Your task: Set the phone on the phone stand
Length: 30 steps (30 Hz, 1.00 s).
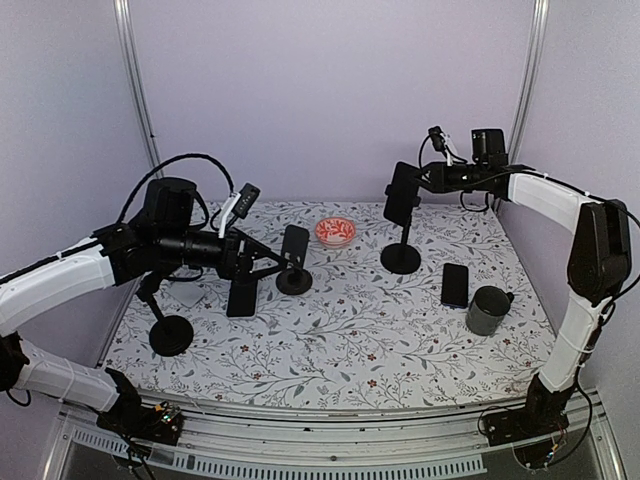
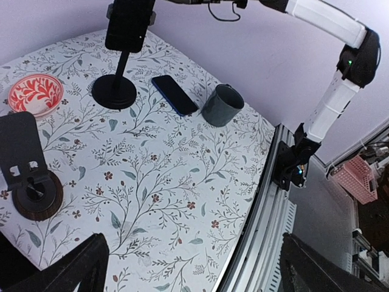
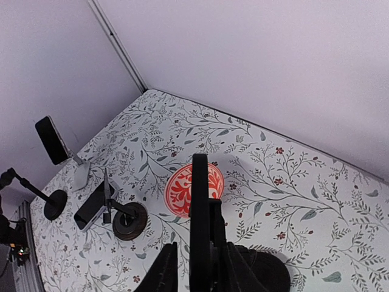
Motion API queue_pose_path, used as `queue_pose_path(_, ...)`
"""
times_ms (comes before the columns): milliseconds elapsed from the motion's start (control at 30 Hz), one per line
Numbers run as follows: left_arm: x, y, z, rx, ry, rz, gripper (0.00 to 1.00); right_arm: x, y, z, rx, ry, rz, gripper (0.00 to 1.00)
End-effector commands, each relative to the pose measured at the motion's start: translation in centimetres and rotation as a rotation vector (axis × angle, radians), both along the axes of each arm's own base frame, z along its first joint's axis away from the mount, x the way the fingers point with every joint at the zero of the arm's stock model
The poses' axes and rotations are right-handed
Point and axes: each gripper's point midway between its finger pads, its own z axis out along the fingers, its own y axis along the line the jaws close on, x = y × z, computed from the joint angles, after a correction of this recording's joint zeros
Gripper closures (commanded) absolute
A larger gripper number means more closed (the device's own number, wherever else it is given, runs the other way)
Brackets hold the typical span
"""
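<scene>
Right now the phone [image 1: 402,195] stands upright on the tall phone stand [image 1: 401,257], in the holder at the top of its pole, above the round black base at the back right of the table [image 1: 350,340]. The right gripper [image 3: 202,246] is at the phone. In the right wrist view its fingers [image 3: 165,267] flank the phone, which is seen edge-on. A sliver of table shows between the left finger and the phone, so the gripper looks released rather than clenched.

Just right of the stand's base a second phone [image 1: 455,285] lies flat, with a grey mug [image 1: 487,310] beside it. A red-and-white patterned bowl [image 1: 335,231] sits to the left of the stand, near the back edge.

Further left is a low stand [image 1: 295,262] with a black back plate. The left gripper [image 2: 194,258] hangs near it with its fingers spread wide and nothing between them. A third dark phone [image 1: 241,297] is next to the low stand; whether it lies flat or leans cannot be told. Another round-based stand [image 1: 170,335] is at the far left.
</scene>
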Motion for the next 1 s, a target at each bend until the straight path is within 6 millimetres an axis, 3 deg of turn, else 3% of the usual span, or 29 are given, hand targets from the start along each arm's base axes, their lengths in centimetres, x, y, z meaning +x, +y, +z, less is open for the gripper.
queue_pose_path(0, 0.3, 0.2, -0.5, 0.006, -0.005, 0.012, 0.01, -0.2, 0.2, 2.4, 0.022, -0.074, 0.02, 0.7)
queue_pose_path(200, 0.6, 0.2, -1.2, 0.028, -0.006, 0.015, 0.01, -1.3, -0.2, 2.7, 0.008, -0.049, 0.004, 0.51)
queue_pose_path(300, 0.8, 0.4, -1.3, 0.035, -0.012, 0.029, 0.01, -2.5, -0.8, 3.9, 0.01, -0.058, -0.019, 0.42)
queue_pose_path(467, 1.2, 0.8, -1.3, 0.041, -0.045, 0.058, 0.01, -4.6, -2.2, 3.7, 0.005, -0.024, -0.093, 0.34)
queue_pose_path(767, 2.0, 1.0, -1.8, 0.095, -0.031, 0.083, 0.01, -7.3, -7.5, -3.1, -0.115, 0.198, -0.399, 0.3)
queue_pose_path(967, 3.0, 1.3, -1.3, 0.117, -0.095, 0.112, 0.01, -9.7, -10.7, -9.5, -0.27, 0.388, -0.542, 0.29)
